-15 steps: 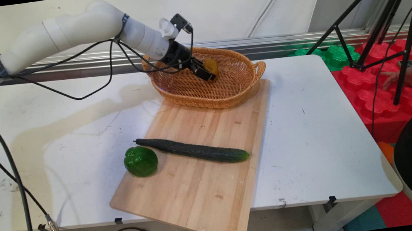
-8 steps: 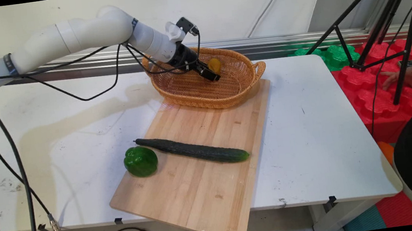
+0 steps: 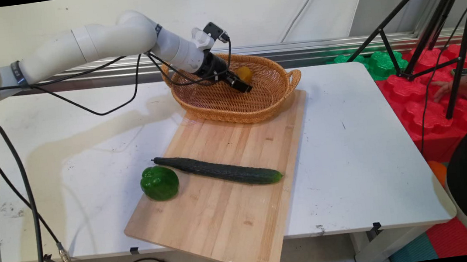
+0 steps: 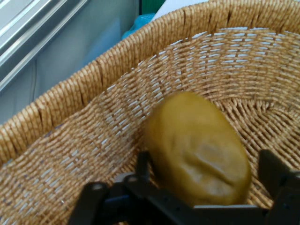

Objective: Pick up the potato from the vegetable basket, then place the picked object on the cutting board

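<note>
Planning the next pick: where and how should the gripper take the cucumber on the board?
Grip the cucumber near its middle, coming from straight above with the fingers across its narrow width. It lies flat and diagonal on the cutting board, long and slim, so a mid-length hold should balance it. The green pepper crowds its thin left end.

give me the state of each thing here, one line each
gripper: inside the basket, fingers open on either side of the potato
potato: lying in the basket between the fingers, by the far wall
basket: upright, on the board's far end
cucumber: lying flat across the cutting board
green pepper: resting at the board's left edge
cutting board: flat on the table, near corner overhanging
</note>
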